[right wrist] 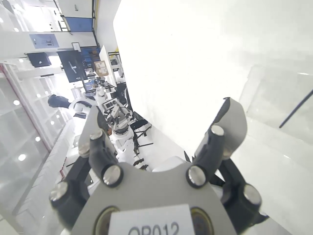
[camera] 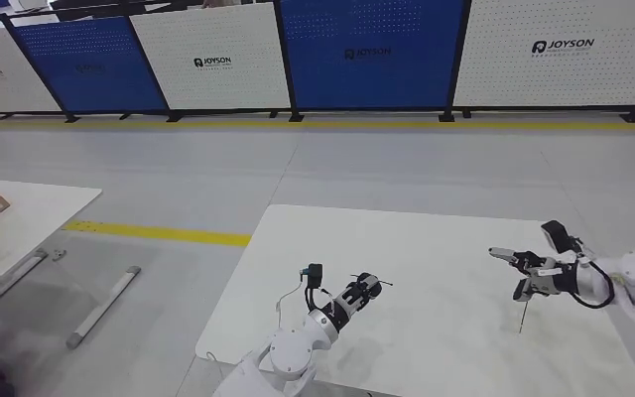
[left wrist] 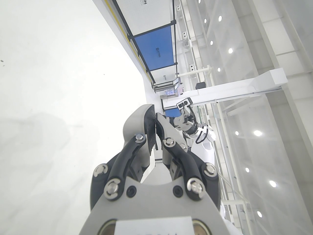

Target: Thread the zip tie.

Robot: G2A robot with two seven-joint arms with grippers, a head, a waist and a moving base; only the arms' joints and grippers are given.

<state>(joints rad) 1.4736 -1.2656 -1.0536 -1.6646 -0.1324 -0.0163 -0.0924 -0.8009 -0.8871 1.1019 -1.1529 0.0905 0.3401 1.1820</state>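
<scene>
1. A white counter [camera: 437,248] is seen beneath both arms.
2. The right tool [camera: 511,273] is held wide open over the counter's right side.
3. The left tool [camera: 369,286] is kept closed, pads pressed together; a thin, dark strip is pinched between them.
4. The zip tie [camera: 523,316], a thin, straight, dark strip, is laid on the counter near the right tool, apart from it.

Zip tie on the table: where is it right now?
In the top view the zip tie lies on the white table near its right edge, just nearer the robot than the open right gripper.
</scene>
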